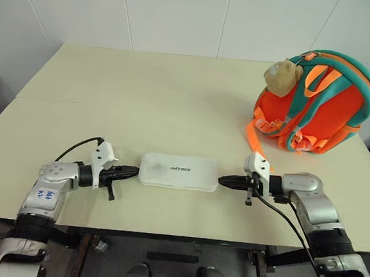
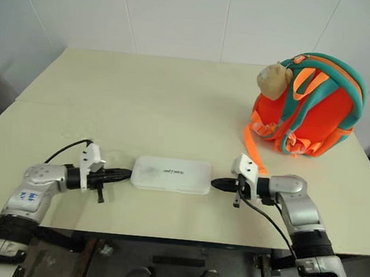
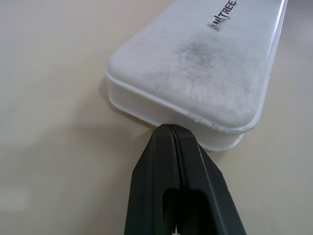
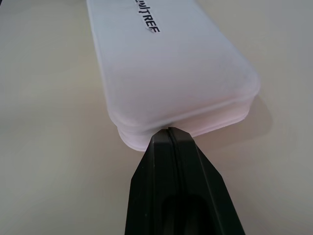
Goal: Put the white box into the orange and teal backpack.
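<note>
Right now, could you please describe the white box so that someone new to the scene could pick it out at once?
On the pale table, look at the near edge, midway between the left gripper and right gripper, whose shut tips meet its short ends. The white box lies flat there: long, round-cornered, with small dark UNITREE lettering, unlike the orange and teal backpack at the far right.

Looking down and forward from head height, both eye views taking in the whole tabletop (image 1: 175,99), the wall behind, the backpack (image 1: 317,105) far right. Nearly the same scene in each, shifted slightly sideways. Down low now: left wrist view riding right behind the left end effector (image 3: 169,128), close up on one short end of the box (image 3: 195,63). Right wrist view likewise behind the right end effector (image 4: 168,129), facing the opposite end.
</note>
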You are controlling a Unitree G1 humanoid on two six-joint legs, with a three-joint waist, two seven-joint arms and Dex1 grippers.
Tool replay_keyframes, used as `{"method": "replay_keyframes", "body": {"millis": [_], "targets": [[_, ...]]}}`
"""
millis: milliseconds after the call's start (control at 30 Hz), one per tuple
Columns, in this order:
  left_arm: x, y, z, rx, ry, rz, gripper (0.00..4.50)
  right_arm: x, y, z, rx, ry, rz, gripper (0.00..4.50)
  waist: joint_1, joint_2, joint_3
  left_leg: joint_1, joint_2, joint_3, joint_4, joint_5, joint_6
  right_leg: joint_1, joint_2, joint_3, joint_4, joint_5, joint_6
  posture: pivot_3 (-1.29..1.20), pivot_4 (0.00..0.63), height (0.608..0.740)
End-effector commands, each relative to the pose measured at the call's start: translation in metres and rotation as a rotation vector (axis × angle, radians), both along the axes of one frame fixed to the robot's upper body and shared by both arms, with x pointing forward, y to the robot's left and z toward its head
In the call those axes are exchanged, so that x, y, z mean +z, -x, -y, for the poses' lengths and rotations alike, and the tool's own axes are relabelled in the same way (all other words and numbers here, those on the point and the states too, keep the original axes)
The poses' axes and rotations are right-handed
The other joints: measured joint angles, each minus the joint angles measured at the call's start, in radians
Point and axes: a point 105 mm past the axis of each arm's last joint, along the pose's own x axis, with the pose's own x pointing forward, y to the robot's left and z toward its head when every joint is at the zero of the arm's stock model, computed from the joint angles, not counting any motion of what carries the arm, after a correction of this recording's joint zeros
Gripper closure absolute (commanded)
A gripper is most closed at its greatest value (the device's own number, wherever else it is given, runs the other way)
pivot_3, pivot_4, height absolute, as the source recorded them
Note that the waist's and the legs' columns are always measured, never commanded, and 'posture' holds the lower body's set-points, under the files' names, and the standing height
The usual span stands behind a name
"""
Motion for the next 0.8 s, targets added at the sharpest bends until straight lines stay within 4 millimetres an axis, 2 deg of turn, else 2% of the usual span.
{"method": "replay_keyframes", "body": {"millis": [33,300,467,633,733,800], "targets": [[-0.003,0.000,0.034,-0.139,0.006,0.002,4.49,0.015,0.010,0.002,0.002,-0.028,0.040,4.50,0.001,0.000,0.000,0.000,0.000,0.000,0.000,0.000,0.000,0.000,0.000,0.000,0.000,0.000,0.000,0.00,0.150,0.740],[-0.007,0.005,0.052,-0.215,0.014,-0.015,4.49,0.014,0.016,0.025,-0.103,-0.013,0.042,4.50,-0.002,0.000,0.000,0.000,0.000,0.000,0.001,0.000,0.000,0.001,0.000,0.000,0.000,0.000,0.000,0.00,0.150,0.740],[-0.007,0.010,0.047,-0.211,0.020,-0.023,4.49,0.012,0.015,0.029,-0.124,-0.013,0.043,4.50,-0.003,0.000,0.000,0.000,0.000,0.000,0.001,0.000,0.000,0.001,0.000,0.000,0.000,0.000,0.001,0.00,0.150,0.740],[-0.003,0.007,0.039,-0.161,0.021,-0.015,4.49,0.010,0.013,0.031,-0.133,-0.009,0.027,4.50,-0.002,0.000,0.000,0.000,0.000,0.000,0.001,0.000,0.000,0.001,0.000,0.000,0.000,0.000,0.001,0.00,0.150,0.740],[0.003,0.005,0.030,-0.114,0.024,-0.005,3.92,0.009,0.007,0.040,-0.167,0.027,0.028,3.92,-0.003,0.000,0.000,0.000,0.000,0.000,0.001,0.000,0.000,0.001,0.000,0.000,0.000,0.000,0.001,0.00,0.150,0.740],[0.005,0.004,0.021,-0.073,0.020,-0.021,3.34,0.012,0.004,0.046,-0.187,0.035,0.036,3.31,-0.004,0.000,0.000,0.000,0.000,0.000,0.001,0.000,0.000,0.001,0.000,0.000,0.000,0.000,0.001,0.00,0.150,0.740]]}}
